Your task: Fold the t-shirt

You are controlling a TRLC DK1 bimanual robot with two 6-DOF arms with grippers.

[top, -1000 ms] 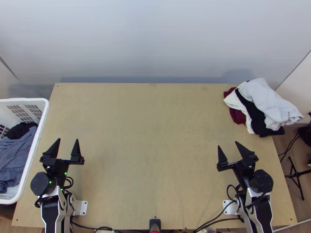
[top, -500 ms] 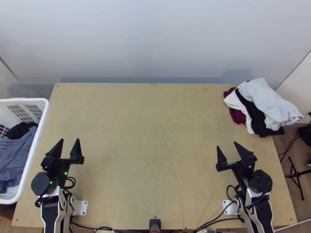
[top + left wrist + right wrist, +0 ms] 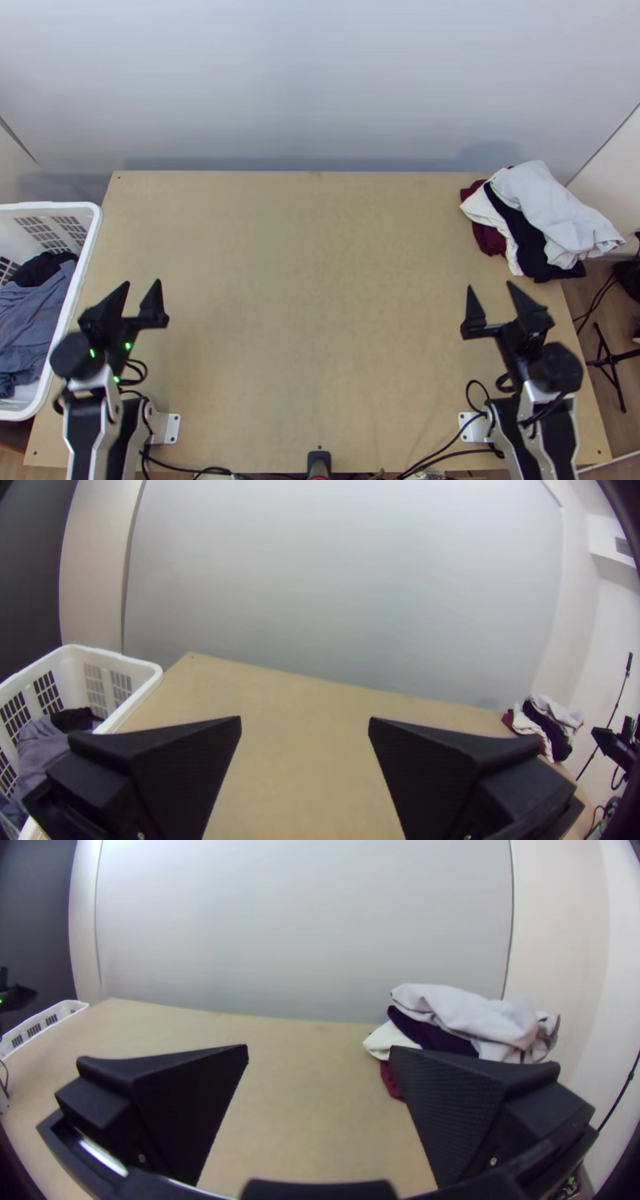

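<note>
Both arms have shifted since the earlier frame: left gripper (image 3: 141, 283) slightly farther up the table (image 3: 312, 304), its wrist outward; right gripper (image 3: 490, 286) outward to the right and a bit farther up. Left to right: white basket (image 3: 90, 240) beside the table's left edge, with blue-grey cloth (image 3: 32, 320) bunched inside and black cloth (image 3: 44, 268) next to it. Left gripper near the basket, fingers spread, nothing between them. Right gripper near the table's right side, fingers spread, also holding nothing. Pile at far right corner: light grey garment (image 3: 544, 204) on top, then dark garment (image 3: 532, 248), white garment (image 3: 484, 210), maroon garment (image 3: 488, 238), layered, partly overhanging. Can't tell which piece, basket or pile, is the t-shirt.
</note>
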